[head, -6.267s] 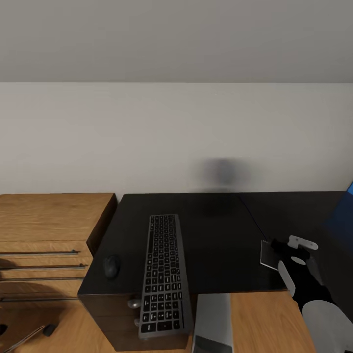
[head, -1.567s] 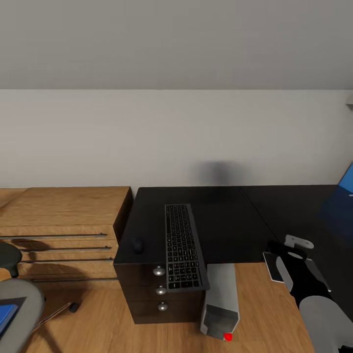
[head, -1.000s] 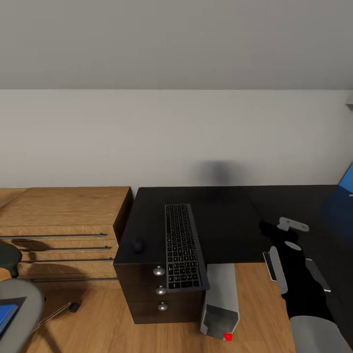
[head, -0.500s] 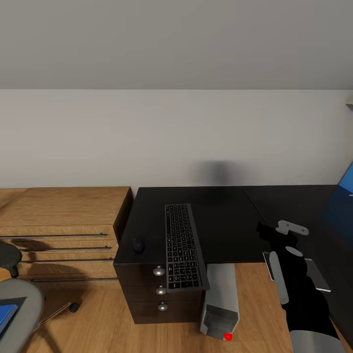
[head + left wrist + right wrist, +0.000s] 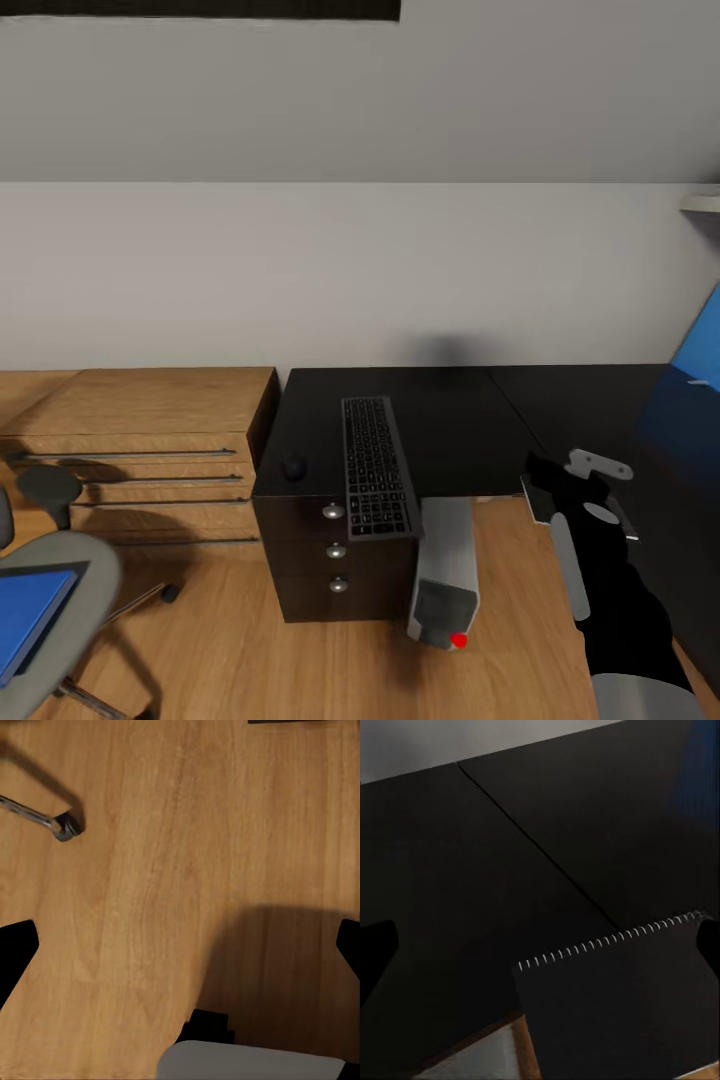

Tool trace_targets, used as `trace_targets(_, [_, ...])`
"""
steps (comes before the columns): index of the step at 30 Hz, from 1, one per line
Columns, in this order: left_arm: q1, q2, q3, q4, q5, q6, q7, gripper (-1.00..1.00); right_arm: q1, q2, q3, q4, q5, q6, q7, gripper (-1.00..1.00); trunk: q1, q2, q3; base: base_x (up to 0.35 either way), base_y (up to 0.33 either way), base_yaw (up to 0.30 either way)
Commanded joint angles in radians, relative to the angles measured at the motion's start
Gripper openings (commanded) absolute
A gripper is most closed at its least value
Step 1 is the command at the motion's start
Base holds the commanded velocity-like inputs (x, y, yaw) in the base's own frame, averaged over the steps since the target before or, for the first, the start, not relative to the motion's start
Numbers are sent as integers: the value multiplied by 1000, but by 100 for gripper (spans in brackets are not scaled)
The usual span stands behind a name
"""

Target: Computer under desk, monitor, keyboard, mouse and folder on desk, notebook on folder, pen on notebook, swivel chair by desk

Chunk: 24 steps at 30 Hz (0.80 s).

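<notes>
Two arms belong to this robot, and the right gripper [image 5: 560,478] shows in the head view at about 4 o'clock, over the front edge of the black desk [image 5: 460,420]. Right under it lies the dark notebook [image 5: 535,497], partly on the desk and partly sticking out past the edge. In the right wrist view the notebook [image 5: 622,1012] has a row of tiny pale marks along one edge, and the black fingers [image 5: 375,949] stand wide apart at the two sides with the notebook in view between them. I cannot tell if they touch the notebook. In the left wrist view the left gripper [image 5: 180,945] has its fingers spread wide too, holding nothing, above the wood floor [image 5: 150,870]. The keyboard [image 5: 377,478] lies on the desk near the middle, with its near end hanging over the drawer block [image 5: 335,560]. The mouse [image 5: 294,466] sits just beside it, at its 9 o'clock. The grey computer [image 5: 442,580] stands on the floor beside the drawers, with a red light on its front. The chair [image 5: 50,610] is at 8 o'clock, well apart from the desk, and the blue folder [image 5: 30,620] lies on its seat. A wood cabinet [image 5: 140,420] stands against the desk's left end. Something blue [image 5: 700,350] shows at 3 o'clock, cut off by the edge.
</notes>
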<state>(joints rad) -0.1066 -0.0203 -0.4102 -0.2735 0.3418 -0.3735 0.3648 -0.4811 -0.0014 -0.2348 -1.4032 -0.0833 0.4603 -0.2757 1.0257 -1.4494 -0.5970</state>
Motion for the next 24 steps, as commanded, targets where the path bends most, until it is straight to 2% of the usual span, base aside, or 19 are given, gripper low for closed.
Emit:
trace_targets(1, [-1, 0, -9, 0, 6, -3, 6, 100, -1, 0, 1, -1, -9, 3, -7, 100, -1, -1, -1, -333, 73, 0])
trace_targets(7, [-1, 0, -9, 0, 6, -2, 6, 100, -1, 1, 1, 0, -10, 3, -7, 100, -1, -1, -1, -320, 124, -2])
trace_targets(10, [-1, 0, -9, 0, 6, -4, 6, 100, -1, 1, 1, 3, -22, 3, -5, 100, -1, -1, -1, -197, 258, -175])
trace_targets(20, [-1, 0, -8, 0, 6, -3, 6, 100, -1, 0, -1, 6, -136, 3, -8, 100, -1, -1, -1, -48, 261, -241])
trace_targets(24, [-1, 0, -8, 0, 6, -3, 7, 100, -1, 0, -1, 6, -152, 3, -9, 100, -1, -1, -1, -6, 59, -95])
